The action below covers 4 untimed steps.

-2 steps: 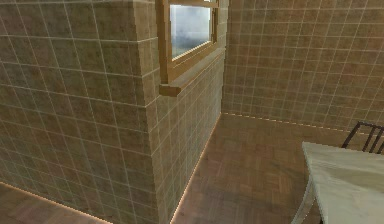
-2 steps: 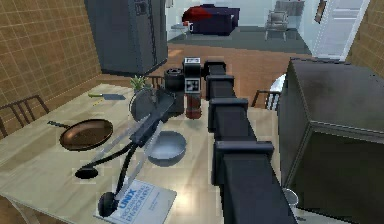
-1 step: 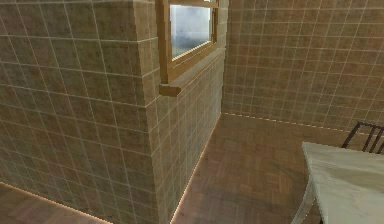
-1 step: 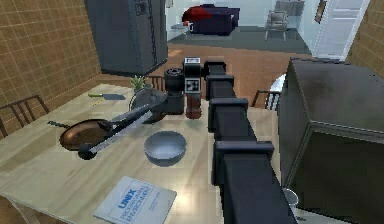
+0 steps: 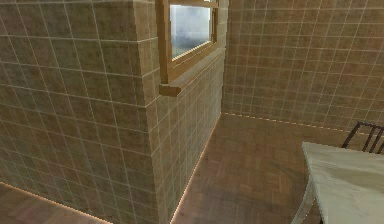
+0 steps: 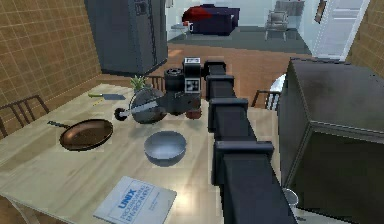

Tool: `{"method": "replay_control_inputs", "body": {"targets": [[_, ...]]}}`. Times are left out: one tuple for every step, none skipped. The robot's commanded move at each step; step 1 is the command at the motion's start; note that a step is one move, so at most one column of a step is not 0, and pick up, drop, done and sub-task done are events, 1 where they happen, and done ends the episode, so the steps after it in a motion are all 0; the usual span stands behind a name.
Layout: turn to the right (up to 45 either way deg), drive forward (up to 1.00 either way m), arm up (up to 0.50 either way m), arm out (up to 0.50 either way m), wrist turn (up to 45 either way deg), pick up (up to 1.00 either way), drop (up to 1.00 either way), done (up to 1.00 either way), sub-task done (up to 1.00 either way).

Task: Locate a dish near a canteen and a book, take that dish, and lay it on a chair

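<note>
Dish: a grey bowl on the wooden table, just beside the arm, between a pan and a book. Gripper: seen at a round grey object that is hard to identify. Finger spread and load cannot be told.

Dish: grey-blue bowl, upright, set on wooden table near middle. Book: pale cover, laid flat at table's near edge, close to dish, not touching. Chair: dark frame, placed at table's left end. Second chair: dark slatted back, seen behind pale tabletop.
</note>
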Motion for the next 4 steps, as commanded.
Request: {"method": "replay_control_inputs", "body": {"targets": [[0.0,0.0,0.0,0.0,21.0,0.0,0.0,0.0,0.0],[0.0,0.0,-0.28,0.0,0.0,0.0,0.0,0.0,0.0],[0.0,0.0,0.0,0.0,0.0,1.0,0.0,0.0,0.0],[0.0,0.0,0.1,0.0,0.0,0.0,0.0,0.0,0.0]]}}
